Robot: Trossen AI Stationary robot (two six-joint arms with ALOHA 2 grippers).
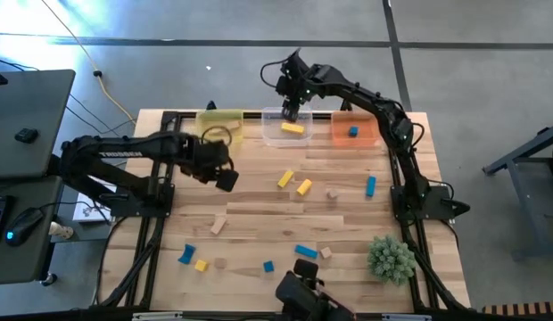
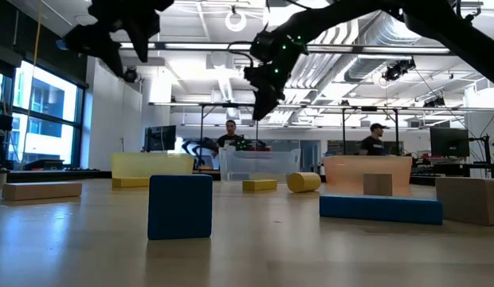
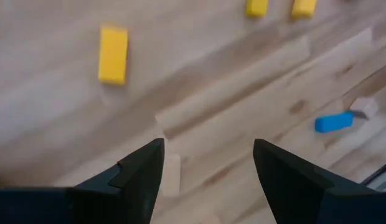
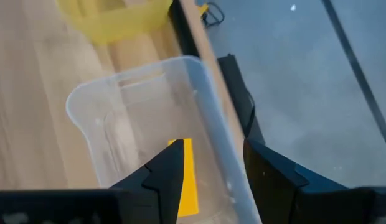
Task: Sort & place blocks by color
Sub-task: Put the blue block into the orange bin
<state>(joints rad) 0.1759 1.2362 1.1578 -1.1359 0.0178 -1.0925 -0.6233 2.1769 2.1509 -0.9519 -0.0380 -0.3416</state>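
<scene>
The left gripper [image 3: 208, 180] hangs over the middle left of the table in the high view, fingers partly open with nothing between them. In its wrist view a plain tan bar [image 3: 173, 175] lies on the wood just inside one finger, low in the frame, and beyond it a yellow bar [image 3: 113, 54] at upper left and a blue bar [image 3: 334, 122] at the right edge.

The right gripper [image 4: 211, 177] is up at the top centre of the high view, poised over the clear tub [image 4: 93, 102]. Its fingers stand partly apart and empty, and a yellow block [image 4: 188, 177] lies on the tub floor beneath them. Beside that tub sit the yellow tub [image 1: 220, 123] to the left and the orange tub [image 1: 354, 130] to the right, the orange one with a blue block [image 1: 352, 131] inside.

Most blocks are still loose: two yellow bars [image 1: 294, 183] near the table's centre, a blue bar [image 1: 370, 185] toward the right, more blue, yellow and tan pieces along the bottom strip, with the green spiky ball [image 1: 390, 257] at lower right.

These look like light, rigid, smooth wooden pieces, nothing fragile. I'd judge the best hold is across the narrow width of a bar, at mid-length, pads flat on the two long faces. A grip near one end could let it swivel or squirt out on that slick finish.
</scene>
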